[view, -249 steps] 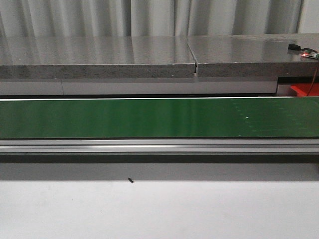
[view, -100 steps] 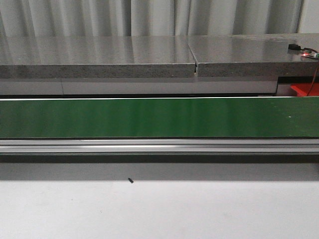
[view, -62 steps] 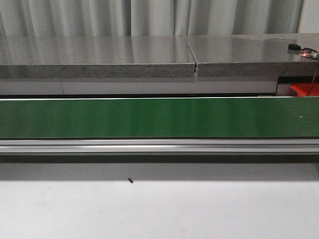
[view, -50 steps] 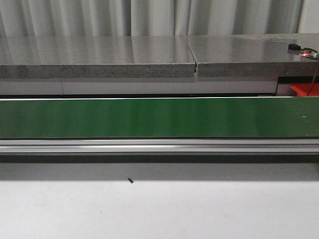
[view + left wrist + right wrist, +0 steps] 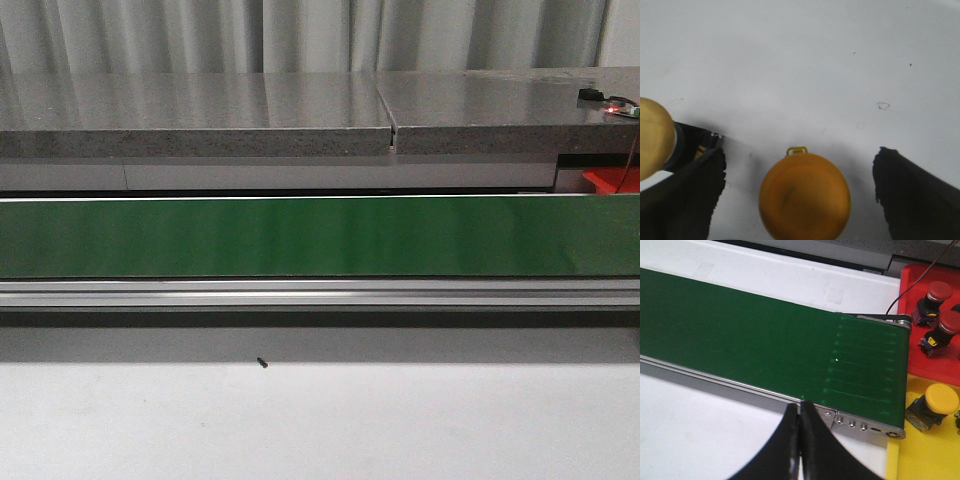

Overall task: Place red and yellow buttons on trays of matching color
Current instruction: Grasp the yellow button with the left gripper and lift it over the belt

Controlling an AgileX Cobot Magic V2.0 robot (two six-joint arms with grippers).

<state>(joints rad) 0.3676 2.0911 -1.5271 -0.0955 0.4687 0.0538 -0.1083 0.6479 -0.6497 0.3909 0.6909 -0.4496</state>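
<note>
The round yellow push button (image 5: 804, 196) stands on the white tabletop (image 5: 800, 65) directly between the released left hand (image 5: 799, 195)'s black fingers (image 5: 912, 192), apart from both. The clenched, empty right hand (image 5: 799, 440) hovers at the green conveyor belt (image 5: 765, 345)'s near edge.

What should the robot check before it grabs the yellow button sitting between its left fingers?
1. Left gripper open wide enough: ok, the dark fingers stand apart on either side of the round yellow push button.
2. Button centred in the gap: ok, roughly midway.
3. Fingers touching the button: no, apart from it.
4. Right gripper free: ok, shut with nothing in it, above the near edge of the long green conveyor belt.
5. Flat yellow plastic tray has room: ok, one yellow button on it, bare surface nearby.
6. Flat red plastic tray sorted right: ok, two red buttons on it.
</note>
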